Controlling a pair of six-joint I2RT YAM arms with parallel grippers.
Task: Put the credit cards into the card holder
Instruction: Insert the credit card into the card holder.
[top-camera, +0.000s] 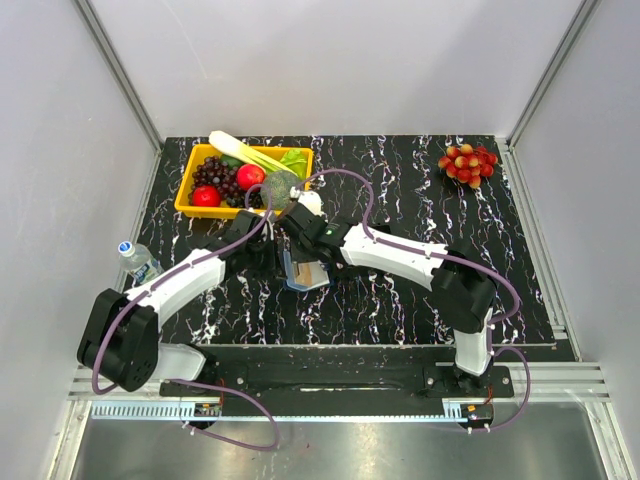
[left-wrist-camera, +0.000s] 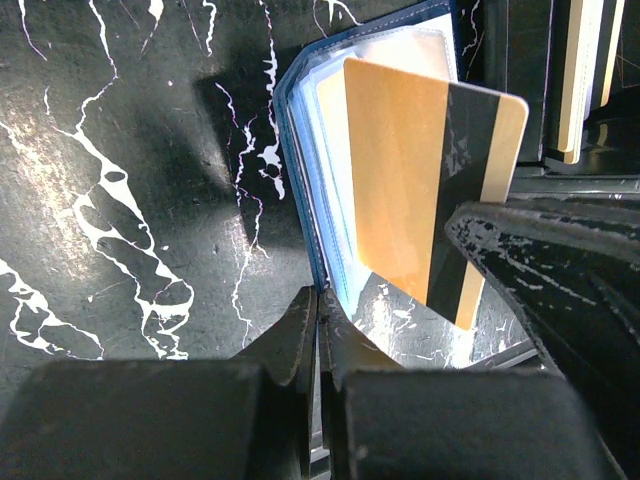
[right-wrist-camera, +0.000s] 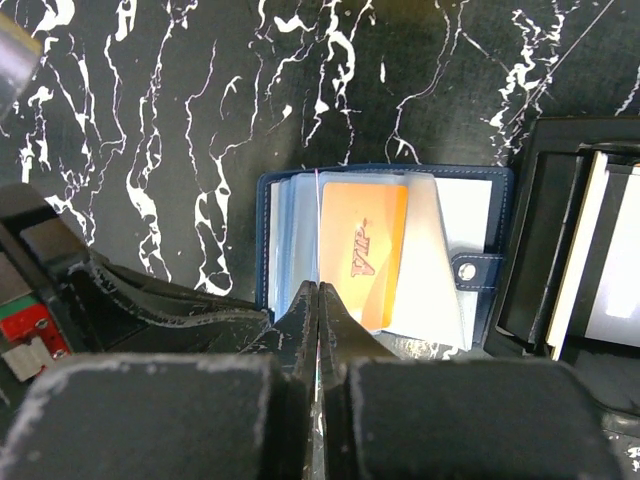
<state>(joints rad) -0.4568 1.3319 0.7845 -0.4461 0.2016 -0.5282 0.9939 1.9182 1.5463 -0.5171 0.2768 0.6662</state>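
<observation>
The dark-blue card holder (top-camera: 300, 273) lies open on the black marble table, under both grippers. My left gripper (left-wrist-camera: 320, 298) is shut on the edge of its blue cover (left-wrist-camera: 297, 150). An orange credit card (left-wrist-camera: 400, 180) with a black stripe stands tilted among the clear sleeves. From the right wrist it shows its "VIP" face (right-wrist-camera: 362, 250) inside the card holder (right-wrist-camera: 482, 215). My right gripper (right-wrist-camera: 318, 292) is shut on a thin clear sleeve seen edge-on, just left of that card. In the top view the left gripper (top-camera: 282, 265) and right gripper (top-camera: 305, 255) nearly touch.
A black tray (right-wrist-camera: 540, 240) holding more pale cards (right-wrist-camera: 612, 270) stands right beside the holder. A yellow bin of fruit and vegetables (top-camera: 245, 175) is at the back left, a red fruit cluster (top-camera: 467, 162) at the back right, and a water bottle (top-camera: 140, 262) near the left edge.
</observation>
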